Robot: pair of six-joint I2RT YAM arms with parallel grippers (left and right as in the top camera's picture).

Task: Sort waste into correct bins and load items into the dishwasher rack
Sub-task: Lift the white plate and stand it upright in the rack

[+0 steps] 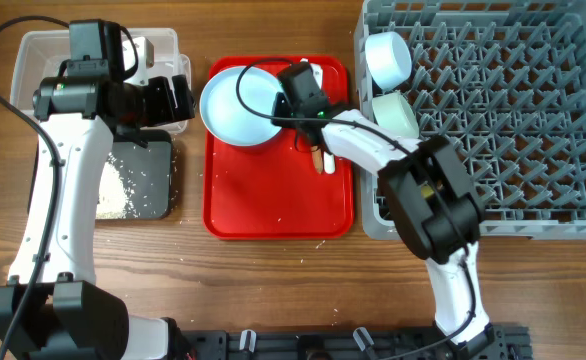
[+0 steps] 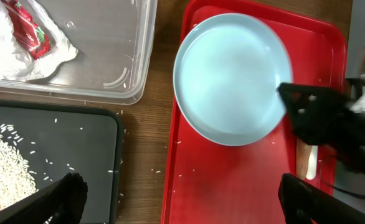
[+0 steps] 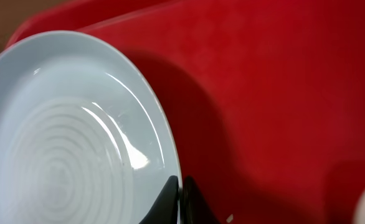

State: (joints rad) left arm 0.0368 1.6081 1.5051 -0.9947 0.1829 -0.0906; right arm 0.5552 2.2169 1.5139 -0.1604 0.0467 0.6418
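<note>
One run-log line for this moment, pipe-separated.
left gripper: open, empty | right gripper: shut on plate rim | plate: on red tray

The plate [image 3: 64, 143] is glossy and smooth, with bright glints on its ringed face; the red tray [image 3: 263, 93] under it is smooth plastic with a soft sheen. The tub [image 2: 101, 56] is clear, shiny plastic, the black tray [image 2: 89, 149] matt, the rack [image 1: 533, 120] dull grey plastic, the table [image 1: 273, 290] grained wood.

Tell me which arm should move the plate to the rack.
Right. The right claw grips the plate at its rim, near the rack. The left claw hovers open by the clear tub.
</note>
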